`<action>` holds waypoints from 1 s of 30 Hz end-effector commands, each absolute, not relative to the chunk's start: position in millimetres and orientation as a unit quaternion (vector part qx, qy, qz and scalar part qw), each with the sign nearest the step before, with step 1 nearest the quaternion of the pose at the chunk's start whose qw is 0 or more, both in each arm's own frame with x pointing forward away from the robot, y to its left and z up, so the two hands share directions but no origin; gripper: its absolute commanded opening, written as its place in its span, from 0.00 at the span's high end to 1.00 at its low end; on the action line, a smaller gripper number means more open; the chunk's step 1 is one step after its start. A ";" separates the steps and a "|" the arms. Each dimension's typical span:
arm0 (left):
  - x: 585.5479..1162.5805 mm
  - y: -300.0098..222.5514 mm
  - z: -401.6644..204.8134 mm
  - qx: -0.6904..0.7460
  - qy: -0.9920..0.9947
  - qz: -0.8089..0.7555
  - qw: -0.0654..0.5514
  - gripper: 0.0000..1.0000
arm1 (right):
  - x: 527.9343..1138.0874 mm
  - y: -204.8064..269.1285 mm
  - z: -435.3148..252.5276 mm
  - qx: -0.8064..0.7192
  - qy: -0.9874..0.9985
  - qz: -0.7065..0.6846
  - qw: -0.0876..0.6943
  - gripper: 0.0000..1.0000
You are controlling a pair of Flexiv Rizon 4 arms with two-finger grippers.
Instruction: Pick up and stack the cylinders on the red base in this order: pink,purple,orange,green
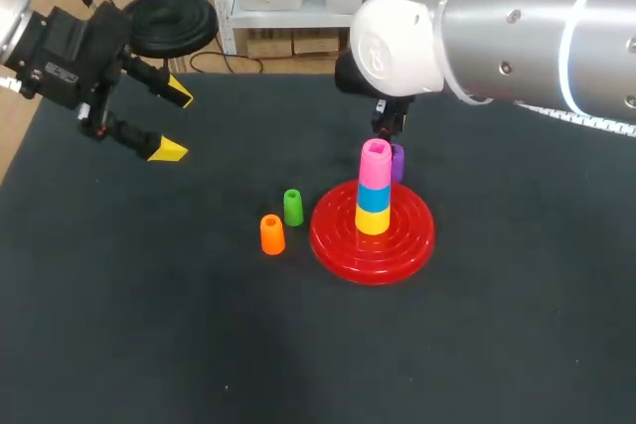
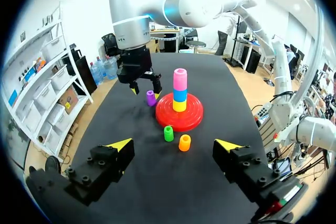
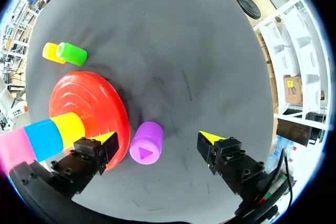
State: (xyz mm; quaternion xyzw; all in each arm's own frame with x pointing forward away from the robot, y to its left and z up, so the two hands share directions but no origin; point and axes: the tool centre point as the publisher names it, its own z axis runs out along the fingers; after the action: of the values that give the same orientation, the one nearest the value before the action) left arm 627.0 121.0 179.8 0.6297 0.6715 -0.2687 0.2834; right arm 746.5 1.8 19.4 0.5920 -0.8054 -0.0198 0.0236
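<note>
Hanging over the purple cylinder, our right hand is open wide. The cylinder stands on the black worktop between the two fingers, and neither finger touches it. It is just beside the red base. On the base sit a yellow cylinder, a blue cylinder and the pink cylinder, pink on top. The green cylinder and orange cylinder stand near the base. Our left hand is wide open too and holds nothing.
</note>
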 end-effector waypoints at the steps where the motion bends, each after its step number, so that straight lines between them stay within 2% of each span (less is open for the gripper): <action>1: 626.1 121.1 179.4 0.630 0.672 -0.268 0.284 0.00 | 746.1 2.1 18.4 0.593 -0.805 -0.020 0.022 0.00; 27: 626.1 121.1 179.4 0.630 0.672 -0.268 0.284 0.00 | 745.8 3.2 13.4 0.591 -0.806 -0.022 0.028 0.00; 28: 626.1 121.1 179.4 0.630 0.672 -0.268 0.284 0.00 | 745.7 2.9 13.2 0.590 -0.806 -0.021 0.029 0.51; 30: 626.1 121.1 179.4 0.630 0.672 -0.268 0.284 0.00 | 745.4 2.6 13.0 0.590 -0.807 -0.017 0.034 0.77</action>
State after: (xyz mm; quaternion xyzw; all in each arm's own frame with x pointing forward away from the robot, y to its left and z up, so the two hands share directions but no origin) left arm 627.0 121.0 179.8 0.6297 0.6715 -0.2687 0.2834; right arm 745.4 1.5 12.9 0.5903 -0.8063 -0.0203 0.0304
